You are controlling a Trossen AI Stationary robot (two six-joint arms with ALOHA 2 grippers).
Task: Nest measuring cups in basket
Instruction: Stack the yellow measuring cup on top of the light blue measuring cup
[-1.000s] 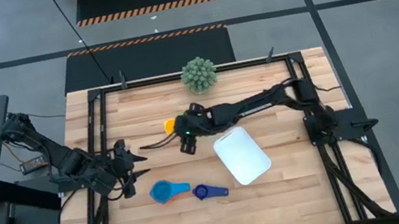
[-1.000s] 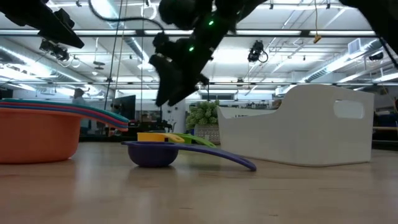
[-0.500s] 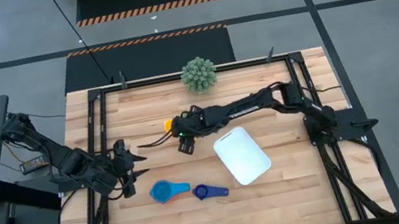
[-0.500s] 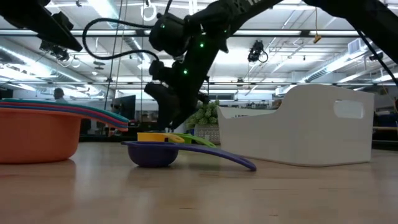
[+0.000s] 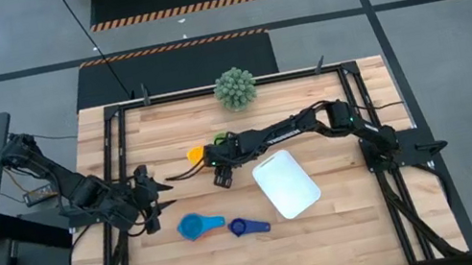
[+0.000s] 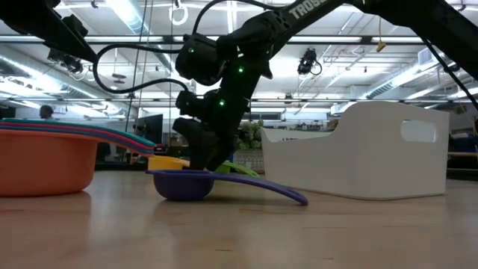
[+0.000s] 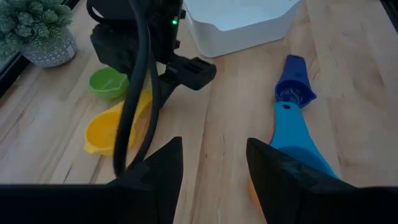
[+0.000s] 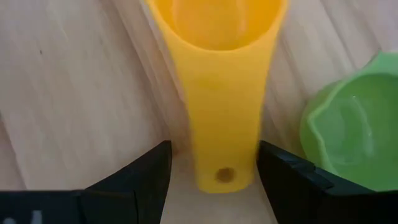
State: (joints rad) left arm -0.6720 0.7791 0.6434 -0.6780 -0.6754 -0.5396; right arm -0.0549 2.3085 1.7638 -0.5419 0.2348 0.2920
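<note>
A yellow measuring cup (image 8: 217, 25) lies on the table beside a green one (image 8: 354, 140). My right gripper (image 8: 214, 171) is low over the yellow cup's flat handle (image 8: 222, 124), open, with one finger on either side of it. I cannot tell whether a finger touches the handle. From above, this gripper (image 5: 208, 157) stands left of the white basket (image 5: 286, 183). A light blue cup (image 5: 196, 225) sits in an orange one, and a dark blue cup (image 5: 251, 226) lies next to them. My left gripper (image 5: 162, 196) waits open near the left edge.
A green spiky ball plant (image 5: 235, 88) stands at the table's far edge. The basket lies between the yellow and green cups and the right arm's base. There is bare wood along the near edge and at the far left.
My right gripper has come down toward the yellow cup and tipped more steeply downward. It was well above the table and its fingers now flank the cup's handle.
</note>
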